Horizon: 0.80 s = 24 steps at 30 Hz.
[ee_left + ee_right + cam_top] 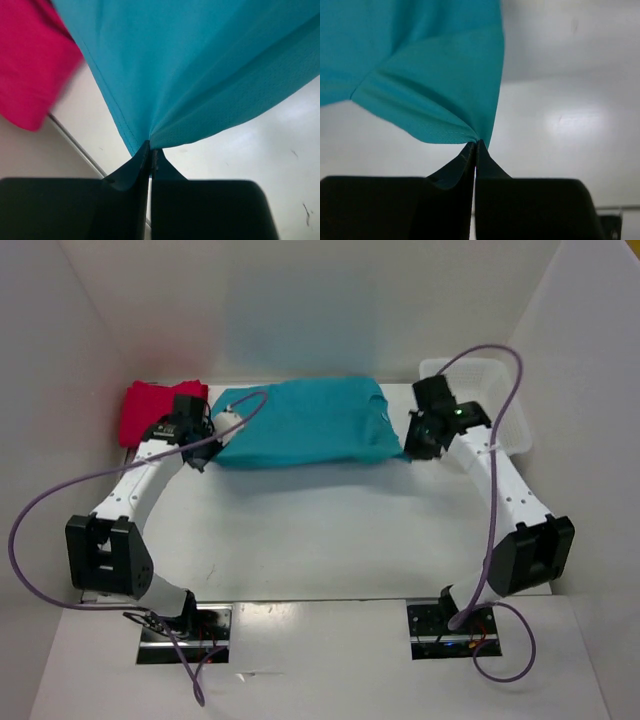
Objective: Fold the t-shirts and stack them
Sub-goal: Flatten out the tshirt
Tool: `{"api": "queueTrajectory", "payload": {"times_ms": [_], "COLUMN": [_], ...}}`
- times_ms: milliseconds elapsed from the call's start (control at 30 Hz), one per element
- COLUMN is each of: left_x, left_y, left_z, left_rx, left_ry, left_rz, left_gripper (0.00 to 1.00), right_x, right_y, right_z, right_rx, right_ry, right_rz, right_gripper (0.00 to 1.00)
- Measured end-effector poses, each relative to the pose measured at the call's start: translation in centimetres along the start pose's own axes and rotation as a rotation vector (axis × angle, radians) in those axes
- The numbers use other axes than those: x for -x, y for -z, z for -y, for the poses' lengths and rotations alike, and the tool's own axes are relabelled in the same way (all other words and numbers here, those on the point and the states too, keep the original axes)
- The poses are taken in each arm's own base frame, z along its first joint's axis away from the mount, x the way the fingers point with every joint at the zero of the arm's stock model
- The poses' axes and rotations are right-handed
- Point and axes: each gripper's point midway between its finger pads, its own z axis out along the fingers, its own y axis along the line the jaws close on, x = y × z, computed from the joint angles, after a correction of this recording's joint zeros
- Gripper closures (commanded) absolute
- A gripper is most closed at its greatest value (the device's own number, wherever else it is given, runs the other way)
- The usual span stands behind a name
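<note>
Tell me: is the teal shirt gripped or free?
Gripped: the left gripper and right gripper both have jaws shut on the teal shirt.

I am holding the middle shirt (300, 425) across the far side of the table (320, 540). My left gripper (150, 150) is pinching its left edge and my right gripper (476, 146) its right edge. The corner shirt (145, 412) is lying at the far left, just beside the middle shirt. The basket (495, 390) is sitting at the far right, behind my right gripper.
</note>
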Motion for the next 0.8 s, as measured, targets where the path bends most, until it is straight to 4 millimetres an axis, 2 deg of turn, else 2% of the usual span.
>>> {"api": "queueTrajectory", "payload": {"times_ms": [100, 200, 300, 400, 433, 467, 533, 633, 700, 767, 800], "left_x": [-3.8, -6.5, -9.4, -10.3, -9.8, -8.7, -4.8, 3.9, 9.0, 12.9, 14.4], "left_y": [0.4, 1.4, 1.2, 0.4, 0.2, 0.0, -0.5, 0.0, 1.6, 4.4, 6.0], "left_z": [3.0, 5.3, 7.2, 8.0, 7.7, 6.8, 3.7, -3.7, -8.1, -11.9, -13.3], "left_rx": [-0.052, -0.090, -0.141, -0.192, -0.205, -0.209, -0.159, 0.014, 0.138, 0.255, 0.303], "left_ry": [-0.068, -0.128, -0.155, -0.151, -0.144, -0.138, -0.107, -0.061, -0.021, 0.028, 0.056], "left_rz": [-0.084, -0.126, -0.195, -0.244, -0.251, -0.245, -0.186, -0.010, 0.115, 0.230, 0.286], "left_gripper": [1.00, 1.00, 1.00, 1.00, 1.00, 1.00, 1.00, 1.00, 1.00, 1.00, 1.00], "right_x": [-7.3, -12.1, -14.2, -13.0, -11.7, -9.6, -4.2, 8.1, 15.5, 20.1, 21.7], "right_y": [-1.0, 0.1, 1.3, 1.1, 0.6, 0.1, -1.5, -3.6, -3.3, -1.4, -0.2], "right_z": [-0.5, -0.7, 0.4, 0.2, -0.4, -1.3, -3.3, -6.8, -7.9, -6.9, -6.0], "right_rx": [-0.032, -0.018, -0.017, -0.024, -0.027, -0.021, 0.002, 0.040, 0.083, 0.090, 0.083], "right_ry": [0.051, 0.080, 0.073, 0.074, 0.077, 0.076, 0.072, 0.036, -0.016, -0.070, -0.095], "right_rz": [-0.186, -0.289, -0.334, -0.328, -0.323, -0.302, -0.214, 0.033, 0.221, 0.357, 0.408], "right_gripper": [1.00, 1.00, 1.00, 1.00, 1.00, 1.00, 1.00, 1.00, 1.00, 1.00, 1.00]}}
